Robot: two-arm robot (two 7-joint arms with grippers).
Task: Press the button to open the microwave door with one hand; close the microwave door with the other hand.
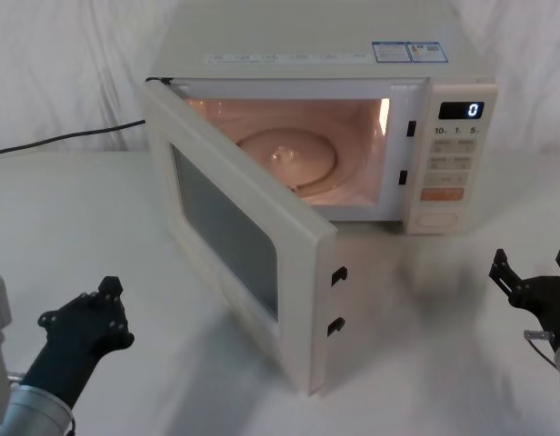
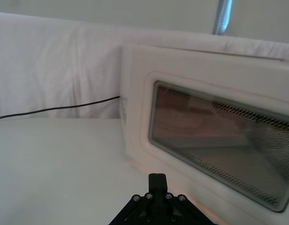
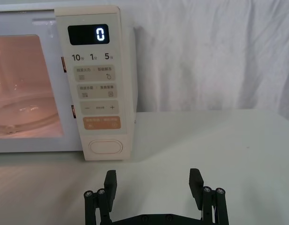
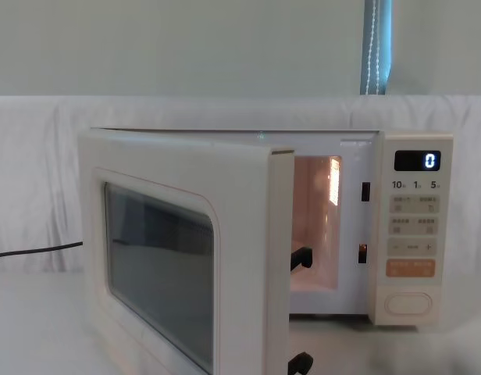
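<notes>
Head view: your microwave door (image 1: 235, 245) stands swung wide toward the table's near edge, hinged on its left, and your left gripper (image 1: 85, 327) sits near the table's front left corner, outside the door's window face (I cannot tell its finger state). The right gripper (image 1: 533, 283), fingers spread, waits at the front right.

Left wrist view: the door's outer face lies straight ahead of the left gripper.

Right wrist view: the button (image 3: 105, 147) sits ahead, untouched.

Chest view: cavity lit, door open.
</notes>
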